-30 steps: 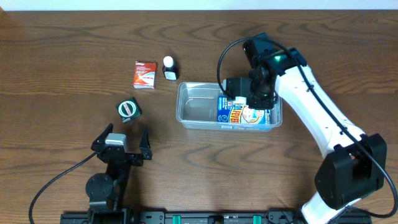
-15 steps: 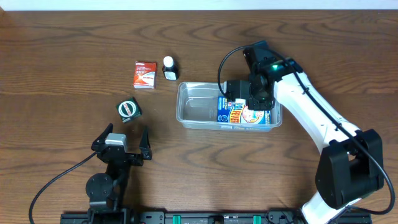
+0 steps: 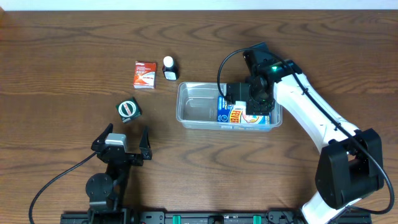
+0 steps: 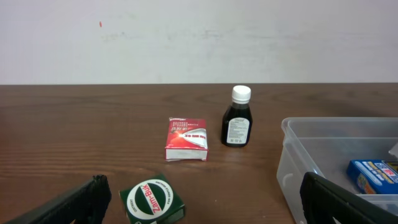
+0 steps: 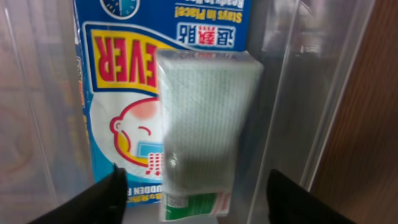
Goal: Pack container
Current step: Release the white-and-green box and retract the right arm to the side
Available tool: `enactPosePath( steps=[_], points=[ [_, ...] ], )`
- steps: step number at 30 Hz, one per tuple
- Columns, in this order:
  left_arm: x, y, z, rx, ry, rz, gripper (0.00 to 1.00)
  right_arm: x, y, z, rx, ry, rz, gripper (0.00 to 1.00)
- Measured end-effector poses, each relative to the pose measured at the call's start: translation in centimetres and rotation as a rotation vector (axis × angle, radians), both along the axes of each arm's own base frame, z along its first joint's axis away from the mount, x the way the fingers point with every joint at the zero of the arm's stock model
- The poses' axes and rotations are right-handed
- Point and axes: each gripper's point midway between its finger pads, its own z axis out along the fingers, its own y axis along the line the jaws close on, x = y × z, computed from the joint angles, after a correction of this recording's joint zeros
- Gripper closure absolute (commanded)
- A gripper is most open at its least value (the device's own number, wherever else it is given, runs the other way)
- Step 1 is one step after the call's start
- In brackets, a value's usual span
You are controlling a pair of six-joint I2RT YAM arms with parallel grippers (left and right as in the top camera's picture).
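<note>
The clear plastic container (image 3: 198,107) sits right of the table's centre, and its wall (image 4: 298,155) also shows at the right edge of the left wrist view. A blue box (image 3: 235,116) (image 5: 118,68) lies in its right half. On that box rests a white packet with a green end (image 5: 202,130). My right gripper (image 3: 247,102) (image 5: 199,202) hovers just over the packet, open, with a gap between each finger and the packet. My left gripper (image 3: 122,138) (image 4: 202,205) stands open and empty near the front left.
A green round-label box (image 3: 129,109) (image 4: 152,202) lies just ahead of the left gripper. A red-and-white box (image 3: 145,74) (image 4: 186,139) and a dark bottle with a white cap (image 3: 169,68) (image 4: 238,118) stand left of the container.
The right gripper's jaws have opened and let go of the white packet, which now lies on the blue box in the container. The left arm has not moved.
</note>
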Motion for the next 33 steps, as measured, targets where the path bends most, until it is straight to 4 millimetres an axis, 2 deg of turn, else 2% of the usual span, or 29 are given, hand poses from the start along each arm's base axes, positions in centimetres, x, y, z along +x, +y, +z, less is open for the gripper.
enactPosePath(
  steps=[4, 8, 13, 17, 20, 23, 26, 27, 29, 31, 33],
  points=[
    [0.0, 0.0, 0.0, 0.000, 0.000, 0.000, 0.02, 0.0, 0.0, 0.0, 0.001, -0.001, 0.000, 0.16],
    [0.0, 0.0, 0.0, 0.000, 0.000, 0.000, 0.02, 0.2, 0.1, 0.0, 0.007, -0.005, -0.009, 0.02],
    [0.0, 0.0, 0.0, 0.000, 0.000, 0.000, 0.02, 0.1, 0.4, 0.1, 0.025, -0.003, -0.054, 0.01],
    [0.0, 0.0, 0.0, 0.000, 0.000, 0.000, 0.02, 0.1, 1.7, 0.9, 0.054, -0.013, -0.107, 0.01],
    [0.0, 0.0, 0.0, 0.000, 0.000, 0.000, 0.02, 0.7, 3.5, 3.5, 0.108, -0.070, -0.135, 0.01],
    [0.0, 0.0, 0.0, 0.000, 0.000, 0.000, 0.02, 1.2, 5.2, 8.2, 0.205, -0.162, -0.195, 0.01],
    [0.0, 0.0, 0.0, 0.000, 0.000, 0.000, 0.02, 1.2, 6.0, 13.3, 0.325, -0.243, -0.296, 0.01],
    [0.0, 0.0, 0.0, 0.000, 0.000, 0.000, 0.02, 1.0, 5.9, 15.2, 0.374, -0.272, -0.344, 0.01],
    [0.0, 0.0, 0.0, 0.000, 0.000, 0.000, 0.02, 0.7, 5.1, 17.7, 0.434, -0.308, -0.428, 0.01],
    [0.0, 0.0, 0.0, 0.000, 0.000, 0.000, 0.02, 0.3, 3.5, 19.6, 0.488, -0.330, -0.548, 0.01],
    [0.0, 0.0, 0.0, 0.000, 0.000, 0.000, 0.02, 0.5, 1.7, 20.5, 0.523, -0.342, -0.660, 0.01]
  ],
)
